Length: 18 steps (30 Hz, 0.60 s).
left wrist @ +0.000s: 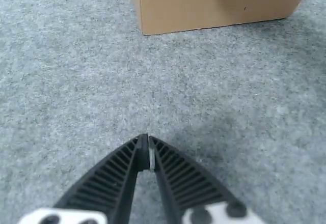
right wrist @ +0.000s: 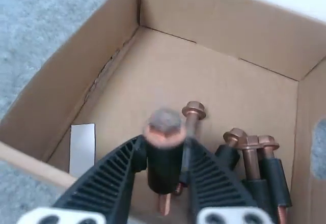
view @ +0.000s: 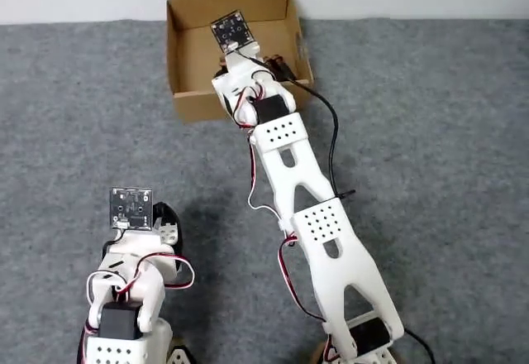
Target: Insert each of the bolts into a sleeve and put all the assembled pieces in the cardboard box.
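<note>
High view: right arm stretched over cardboard box [view: 186, 50] at far edge of worktop [view: 430, 132], wrist covering box contents. Right wrist view sees inside: right hand [right wrist: 164, 145] part open, clamped on assembled piece [right wrist: 164, 170] above box floor. Piece near-upright: copper hex head toward wrist, tip poking out of black sleeve toward floor. Other assembled pieces [right wrist: 254, 175] lie along one box wall. Left hand [left wrist: 147, 150] pinched shut, tips touching, near worktop's front-left corner, well apart from box.

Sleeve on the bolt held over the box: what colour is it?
The sleeve is black, clearest in the right wrist view.
</note>
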Each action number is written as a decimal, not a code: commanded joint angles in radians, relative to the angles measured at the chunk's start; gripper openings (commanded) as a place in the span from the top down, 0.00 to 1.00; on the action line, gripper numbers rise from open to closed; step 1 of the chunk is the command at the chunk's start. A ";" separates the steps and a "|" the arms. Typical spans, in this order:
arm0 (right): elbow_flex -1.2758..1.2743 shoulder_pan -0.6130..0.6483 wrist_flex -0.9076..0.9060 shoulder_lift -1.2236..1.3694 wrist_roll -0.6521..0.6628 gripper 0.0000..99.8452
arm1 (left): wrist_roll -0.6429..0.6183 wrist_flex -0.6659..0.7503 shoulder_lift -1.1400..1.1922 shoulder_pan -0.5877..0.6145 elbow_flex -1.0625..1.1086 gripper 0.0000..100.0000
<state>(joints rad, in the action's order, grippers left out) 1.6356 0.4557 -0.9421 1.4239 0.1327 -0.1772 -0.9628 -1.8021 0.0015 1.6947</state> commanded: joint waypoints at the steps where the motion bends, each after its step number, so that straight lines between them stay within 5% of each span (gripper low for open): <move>1: 0.049 0.004 -0.031 -0.031 0.011 0.81 | 0.005 0.017 -0.006 -0.003 -0.010 0.99; 10: 0.048 0.002 -0.068 -0.133 0.009 0.99 | 0.005 0.017 -0.006 -0.003 -0.010 0.99; 18: 0.048 0.007 -0.294 -0.257 -0.020 0.99 | 0.005 0.017 -0.006 -0.003 -0.010 0.99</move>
<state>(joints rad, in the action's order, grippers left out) 1.6433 0.4557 -1.1692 1.2750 0.1327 -0.1772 -0.9628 -1.8021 0.0015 1.6947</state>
